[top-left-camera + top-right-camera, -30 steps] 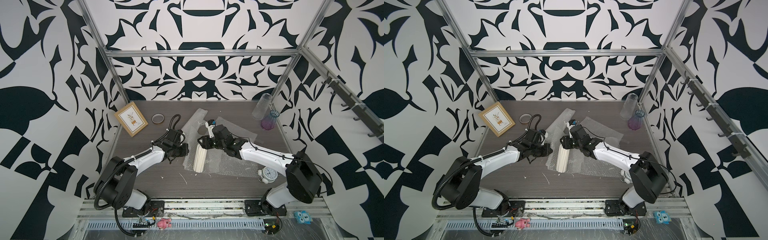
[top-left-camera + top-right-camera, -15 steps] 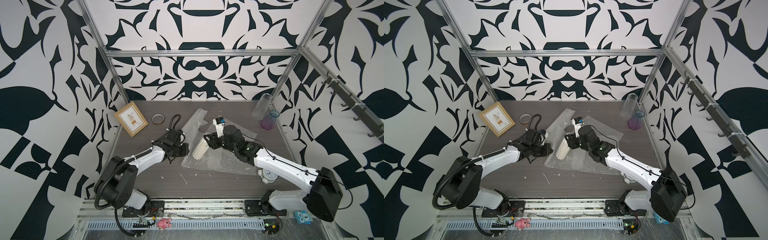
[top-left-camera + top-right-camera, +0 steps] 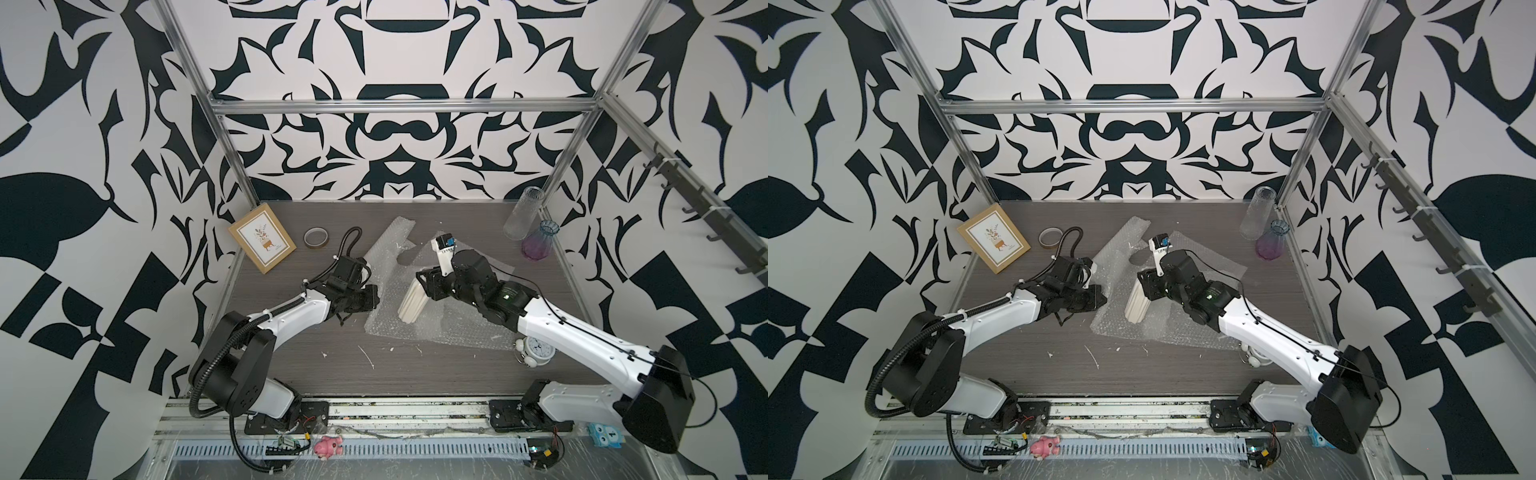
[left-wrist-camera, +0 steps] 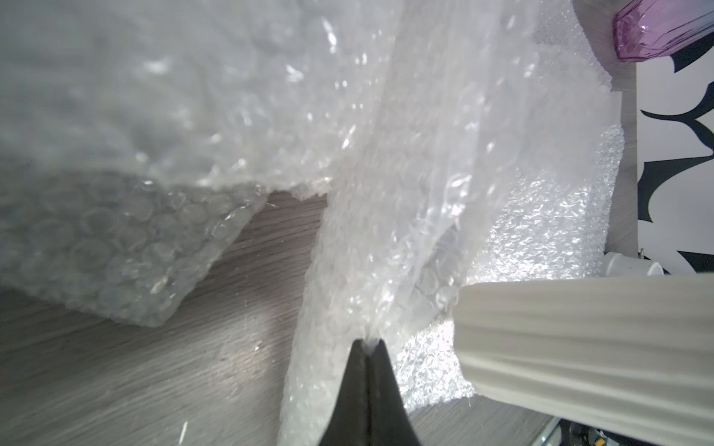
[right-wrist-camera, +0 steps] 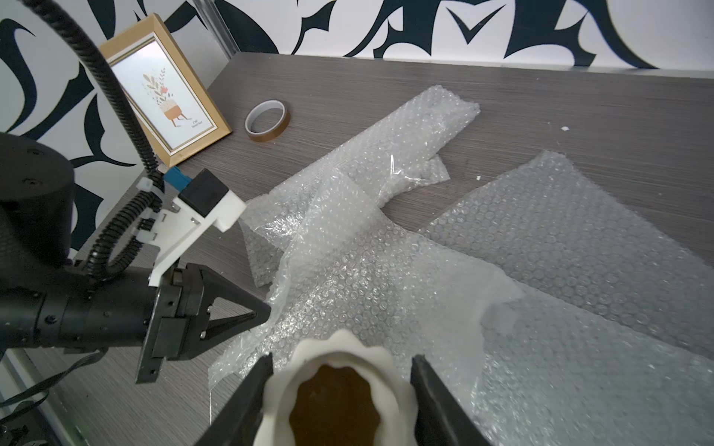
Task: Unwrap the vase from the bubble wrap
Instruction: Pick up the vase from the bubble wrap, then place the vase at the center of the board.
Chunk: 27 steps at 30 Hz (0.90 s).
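Left wrist view shows the left gripper (image 4: 369, 341) pinched tight on an edge of the bubble wrap (image 4: 390, 216) just beside the vase (image 4: 579, 343). The right gripper (image 5: 342, 358) clasps the tilted vase near its rim, with more bubble wrap spread beneath the vase.

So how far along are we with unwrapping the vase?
Nearly done. The ribbed white vase is bare, with no wrap around it. In hand: the right gripper grips it at the rim, while the left gripper pinches an edge of the bubble wrap spread beneath it. Remaining: probably move the vase clear of the sheets and release both.
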### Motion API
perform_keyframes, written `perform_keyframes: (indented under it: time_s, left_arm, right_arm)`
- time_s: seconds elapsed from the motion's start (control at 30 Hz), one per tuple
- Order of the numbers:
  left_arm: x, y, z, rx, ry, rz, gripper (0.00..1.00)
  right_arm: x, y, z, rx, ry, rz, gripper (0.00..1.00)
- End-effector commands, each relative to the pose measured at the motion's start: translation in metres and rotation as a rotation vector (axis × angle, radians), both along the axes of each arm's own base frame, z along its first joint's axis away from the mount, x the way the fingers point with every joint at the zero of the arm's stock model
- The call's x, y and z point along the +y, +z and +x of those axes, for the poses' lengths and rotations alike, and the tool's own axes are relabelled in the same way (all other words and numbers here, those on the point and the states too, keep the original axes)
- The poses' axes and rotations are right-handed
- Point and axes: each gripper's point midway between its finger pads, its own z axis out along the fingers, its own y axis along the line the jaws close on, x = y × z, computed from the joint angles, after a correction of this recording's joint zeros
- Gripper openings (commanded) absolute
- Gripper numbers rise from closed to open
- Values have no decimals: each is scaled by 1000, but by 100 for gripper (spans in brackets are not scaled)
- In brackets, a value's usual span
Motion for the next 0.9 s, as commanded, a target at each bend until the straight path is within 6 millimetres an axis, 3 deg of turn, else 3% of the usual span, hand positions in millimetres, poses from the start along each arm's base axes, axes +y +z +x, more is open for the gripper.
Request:
perform_keyframes:
  time_s: [0.0,0.43,0.63,0.87]
  left_arm:
    - [-4,1,2,17,-6,-14,0]
    - [-8,-4,-4,39,-12,-23,0]
    - [-10,-7,-9,62,-6,-27,0]
    - [-17,-12,-22,101,-14,-15,0]
  right_arm:
    - [-15,71,10,-153,-74,54,26]
    - [-127,89,77,-202,-471,-52,24]
    - [-160,83,122,-251,-577,-96,24]
    - [-180,76,186,-287,-629,-104,24]
